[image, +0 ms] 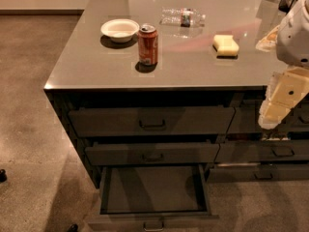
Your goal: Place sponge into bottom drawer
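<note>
Wide dark grey bottom drawer [152, 190] stands pulled open. Small pale yellow rectangular foam sponge [226, 45] lies flat right of red can on grey counter [87, 66]. Likely light, soft, squashy: pinch across narrow sides. Cream-coloured gripper [279, 103] hangs off front-right corner, apart from sponge; fully open.
</note>
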